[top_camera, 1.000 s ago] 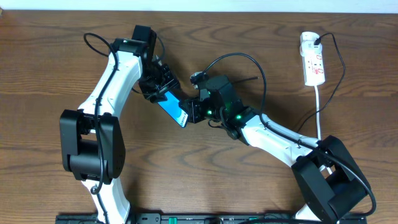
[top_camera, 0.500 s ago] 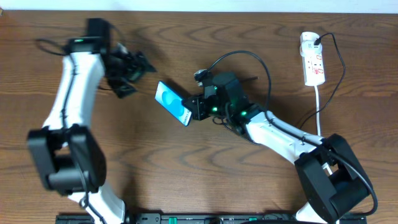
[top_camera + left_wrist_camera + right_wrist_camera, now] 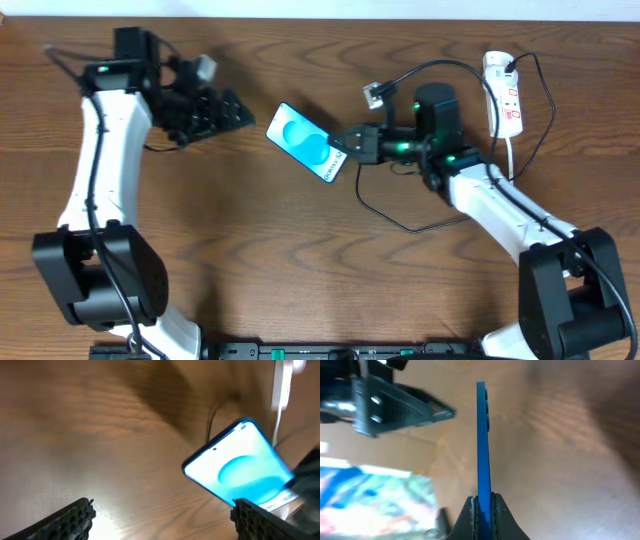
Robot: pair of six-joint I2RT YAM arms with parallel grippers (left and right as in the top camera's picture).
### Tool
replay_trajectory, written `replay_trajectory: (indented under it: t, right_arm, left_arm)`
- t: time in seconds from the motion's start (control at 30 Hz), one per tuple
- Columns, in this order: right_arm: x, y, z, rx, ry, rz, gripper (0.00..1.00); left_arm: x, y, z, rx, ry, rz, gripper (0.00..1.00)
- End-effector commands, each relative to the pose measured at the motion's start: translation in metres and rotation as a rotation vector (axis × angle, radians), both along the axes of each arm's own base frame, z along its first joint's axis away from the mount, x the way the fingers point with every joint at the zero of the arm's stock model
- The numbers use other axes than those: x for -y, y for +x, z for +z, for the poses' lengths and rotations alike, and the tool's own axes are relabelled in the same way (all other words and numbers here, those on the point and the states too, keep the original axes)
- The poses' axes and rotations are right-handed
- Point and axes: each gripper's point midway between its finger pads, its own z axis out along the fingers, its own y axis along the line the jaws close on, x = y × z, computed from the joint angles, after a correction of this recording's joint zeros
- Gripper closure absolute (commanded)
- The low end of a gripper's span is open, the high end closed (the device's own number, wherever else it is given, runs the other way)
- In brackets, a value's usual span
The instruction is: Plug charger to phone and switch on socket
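Two steps look unfinished. Above the wooden counter (image 3: 300, 260), the right claw (image 3: 345, 148) pinches the phone (image 3: 305, 140) by its lower end; the left claw (image 3: 238, 112) hangs spread and empty, left of the phone. Well right of the phone lies the socket (image 3: 505, 100), apparently unswitched, with the charger (image 3: 511, 67) plug seated; its connector tip is hidden.

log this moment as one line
right pincer: shut on phone | left pincer: open, empty, apart from phone | socket: untouched

Phone (image 3: 306, 141) mid-table, cyan screen up, angled diagonally, lower end pinched. White socket (image 3: 503, 100) far right, red marks on top, charger (image 3: 410, 229) plugged into its far end, black cable looping loosely.
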Motion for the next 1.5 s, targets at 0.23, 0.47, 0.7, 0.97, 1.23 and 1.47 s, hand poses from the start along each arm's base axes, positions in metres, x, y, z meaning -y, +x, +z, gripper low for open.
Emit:
replay_trajectory:
  t: [0.23, 0.47, 0.7, 0.97, 1.23, 1.47]
  right_arm:
    - [0.011, -0.045, 0.059, -0.102, 0.230, 0.309, 0.99]
    - [0.012, -0.052, 0.062, -0.094, 0.250, 0.360, 0.99]
    - [0.010, -0.047, 0.067, 0.009, 0.257, 0.373, 0.99]
    - [0.009, -0.042, 0.076, 0.132, 0.261, 0.375, 0.99]
    - [0.006, -0.042, 0.067, 0.117, 0.261, 0.388, 0.99]
    - [-0.004, -0.045, 0.063, 0.126, 0.262, 0.411, 0.99]
  left_arm:
    - [0.051, -0.023, 0.021, 0.345, -0.017, -0.573, 0.09]
    - [0.074, -0.043, 0.046, 0.476, -0.209, -0.712, 0.08]
    - [0.088, -0.054, 0.068, 0.513, -0.370, -0.709, 0.04]
    - [0.090, -0.078, 0.075, 0.498, -0.438, -0.757, 0.10]
    - [0.095, -0.083, 0.079, 0.486, -0.469, -0.755, 0.19]
    - [0.098, -0.083, 0.077, 0.488, -0.469, -0.766, 0.33]
